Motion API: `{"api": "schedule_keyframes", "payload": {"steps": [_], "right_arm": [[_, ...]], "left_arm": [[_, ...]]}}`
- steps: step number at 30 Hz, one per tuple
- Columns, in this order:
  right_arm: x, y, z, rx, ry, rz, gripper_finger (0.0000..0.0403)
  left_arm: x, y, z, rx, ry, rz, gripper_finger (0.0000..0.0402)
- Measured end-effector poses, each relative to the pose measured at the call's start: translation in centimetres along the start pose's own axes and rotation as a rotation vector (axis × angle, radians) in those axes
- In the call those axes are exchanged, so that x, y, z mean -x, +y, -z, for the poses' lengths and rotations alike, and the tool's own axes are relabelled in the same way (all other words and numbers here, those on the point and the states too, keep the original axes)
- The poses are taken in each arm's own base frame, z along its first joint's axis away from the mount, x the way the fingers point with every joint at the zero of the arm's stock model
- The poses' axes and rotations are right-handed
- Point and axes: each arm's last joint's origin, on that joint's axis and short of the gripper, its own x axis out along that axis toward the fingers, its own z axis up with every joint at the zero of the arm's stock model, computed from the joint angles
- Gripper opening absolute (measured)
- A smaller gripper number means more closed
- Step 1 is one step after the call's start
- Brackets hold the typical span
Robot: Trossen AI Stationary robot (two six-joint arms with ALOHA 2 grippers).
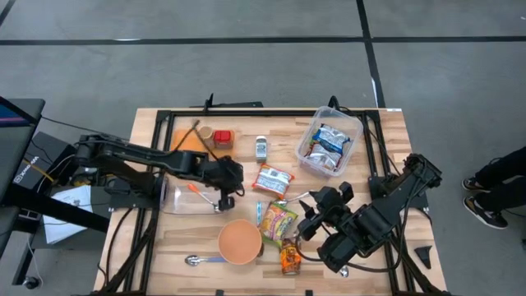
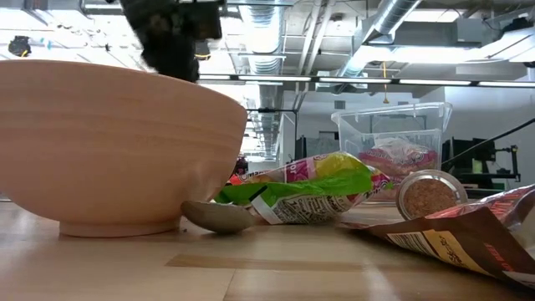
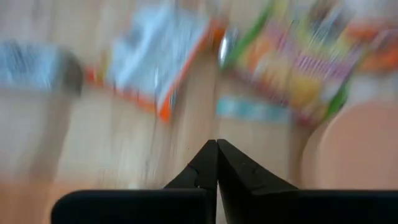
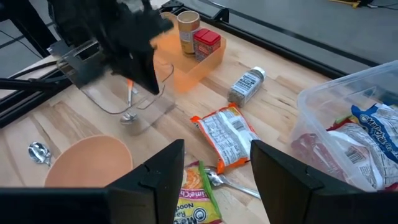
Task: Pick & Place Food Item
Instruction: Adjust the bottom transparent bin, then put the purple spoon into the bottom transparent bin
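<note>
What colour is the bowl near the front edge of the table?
The bowl is a plain peach-tan, seen best in the high view.

Little legible print from where I work. Noodle packet (image 4: 200, 198) below my right wrist: partial letters reading "Noo" on its yellow-and-green front. Orange-edged snack packet (image 4: 225, 135): a block of fine print, too small to read. Brown packet (image 2: 468, 237) in low view: a barcode, digits unreadable.
</note>
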Motion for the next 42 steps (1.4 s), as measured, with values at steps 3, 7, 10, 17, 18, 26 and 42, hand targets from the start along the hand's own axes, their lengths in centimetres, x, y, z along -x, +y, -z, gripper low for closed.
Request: {"api": "schedule_keyframes", "payload": {"steps": [3,7,10,17,18,26,42], "right_arm": [[-0.1,0.0,0.0,-0.009,0.000,0.002,0.0180],[0.0,-0.1,0.0,-0.031,0.000,0.005,0.0180],[0.2,-0.1,0.1,-0.031,0.001,0.000,0.0180],[0.2,-0.1,0.1,-0.035,0.002,0.004,0.0180],[0.2,-0.1,0.2,-0.036,0.002,0.003,0.0180],[0.3,-0.1,0.3,-0.033,0.022,0.000,0.0180],[0.6,-0.1,0.7,-0.032,0.085,-0.012,0.0180]], "left_arm": [[2.4,-0.1,-1.0,0.011,-0.154,0.030,0.0001],[5.1,0.6,0.2,0.054,-0.121,-0.038,0.0001],[6.2,0.8,1.4,0.074,-0.062,-0.062,0.0000],[7.1,-1.0,3.7,0.122,-0.140,0.155,0.0000],[7.4,-1.5,4.2,0.116,-0.152,0.196,0.0001],[10.1,-6.4,5.4,0.035,-0.265,0.481,0.0029],[10.7,-16.9,13.9,0.103,0.225,0.709,0.0103]]}}
